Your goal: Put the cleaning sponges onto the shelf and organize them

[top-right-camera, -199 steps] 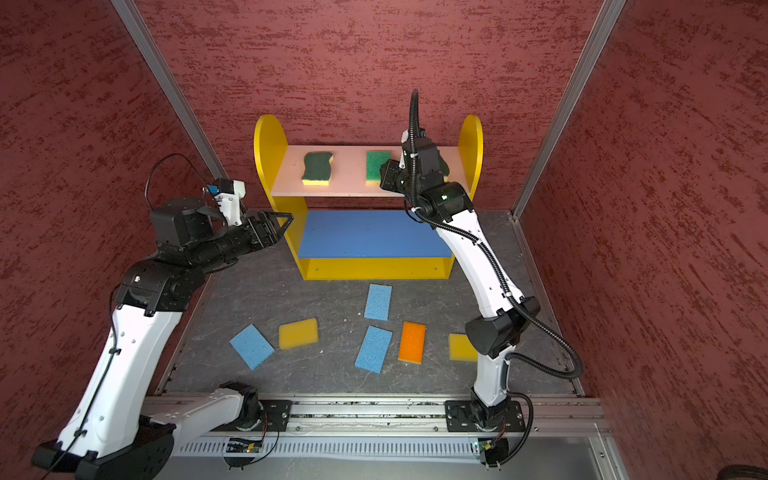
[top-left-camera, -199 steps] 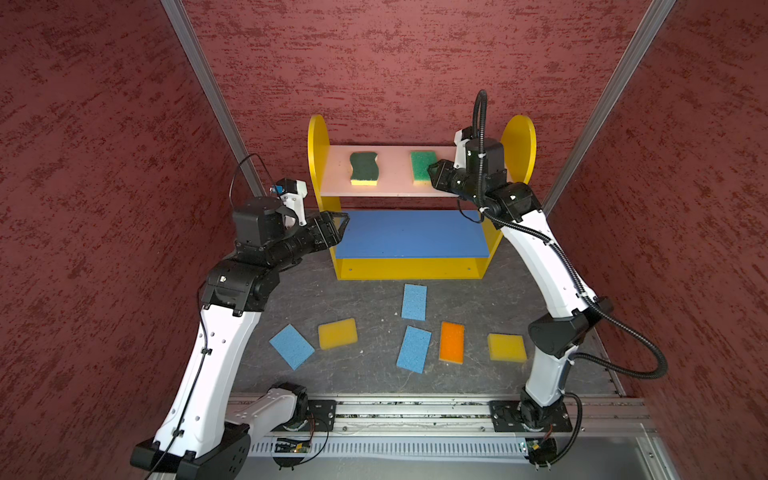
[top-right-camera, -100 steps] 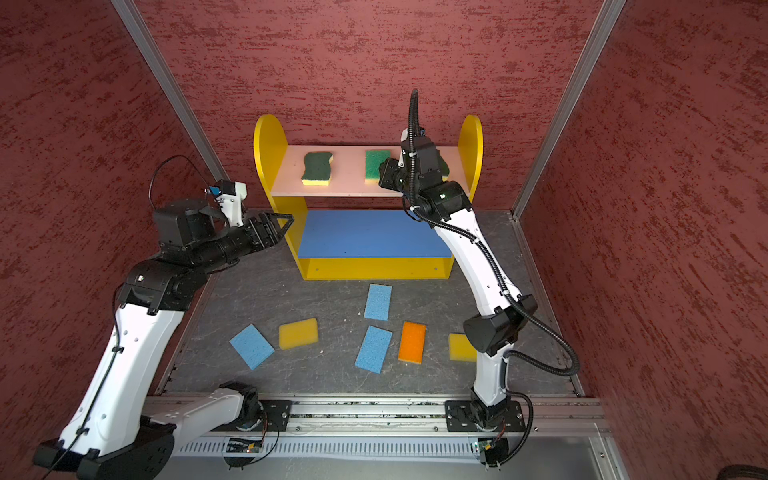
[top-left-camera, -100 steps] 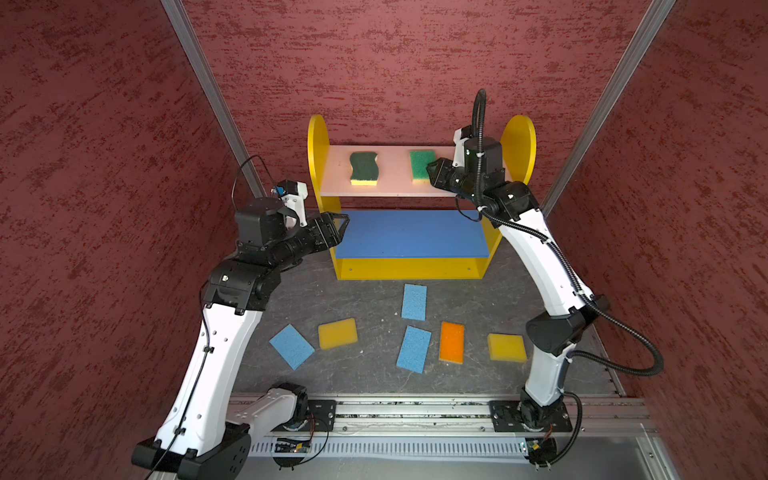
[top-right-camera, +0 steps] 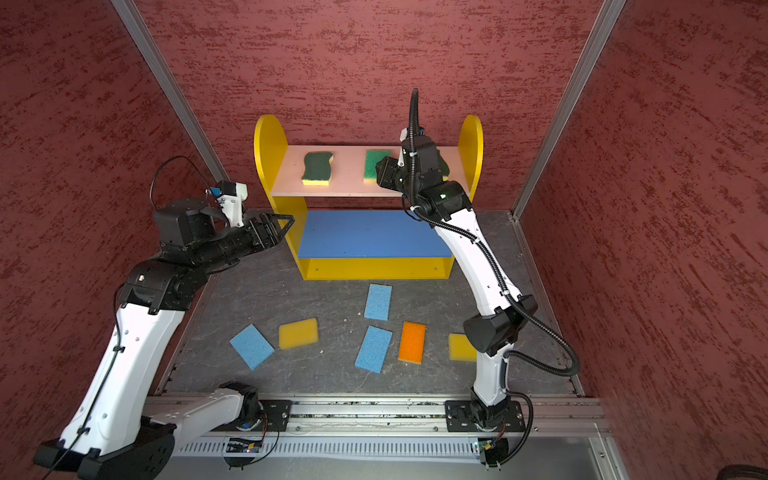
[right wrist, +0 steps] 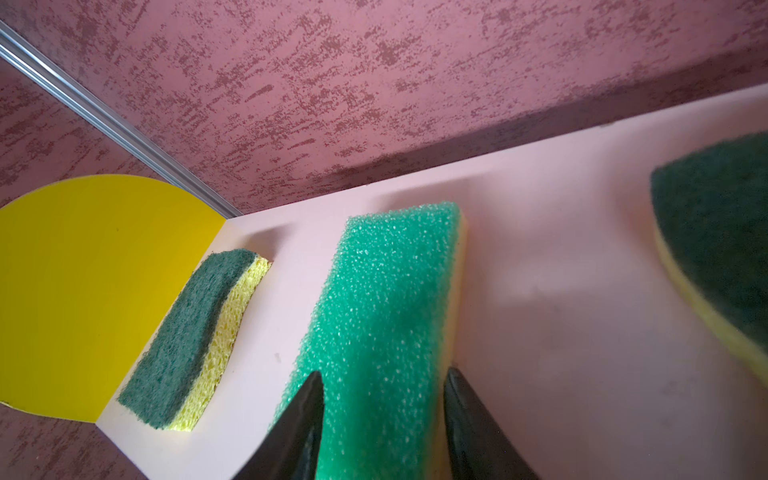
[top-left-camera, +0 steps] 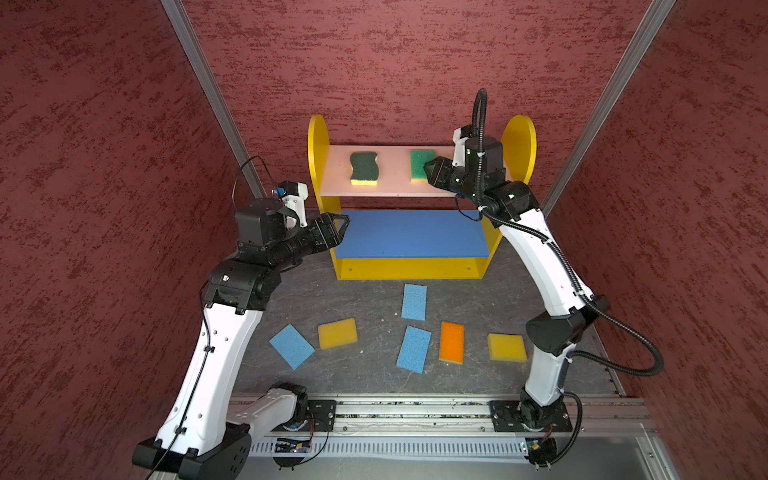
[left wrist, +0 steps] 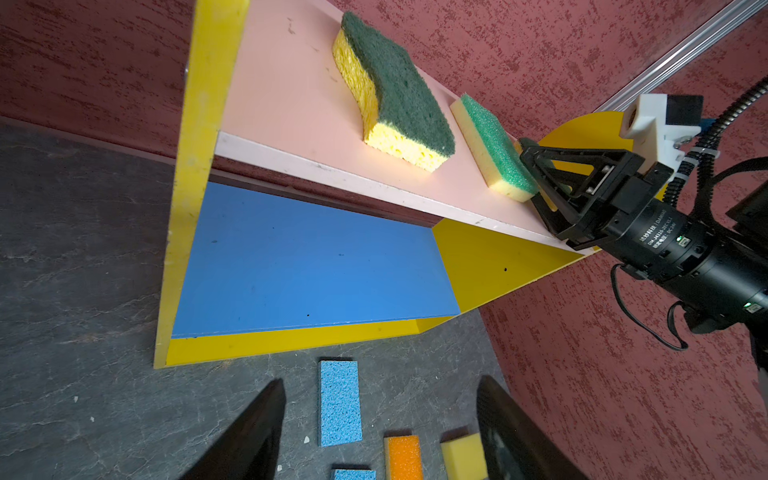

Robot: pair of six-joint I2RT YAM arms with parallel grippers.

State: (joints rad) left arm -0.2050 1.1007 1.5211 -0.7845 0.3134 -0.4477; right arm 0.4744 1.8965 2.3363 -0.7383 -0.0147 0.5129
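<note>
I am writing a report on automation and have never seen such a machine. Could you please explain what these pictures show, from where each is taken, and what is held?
These are two robot arms on a rail, each ending in a two-finger gripper. Two pictures look down on the whole scene from above; the other two come from small cameras on the arms' wrists. On the dark mat lie three blue sponges, two yellow sponges and one orange sponge. On the shelf, the pink top board carries a bright green sponge between two wavy dark-green sponges. The left gripper is open and empty. The right gripper has its fingers on either side of the bright green sponge; whether they press it, I cannot tell.
</note>
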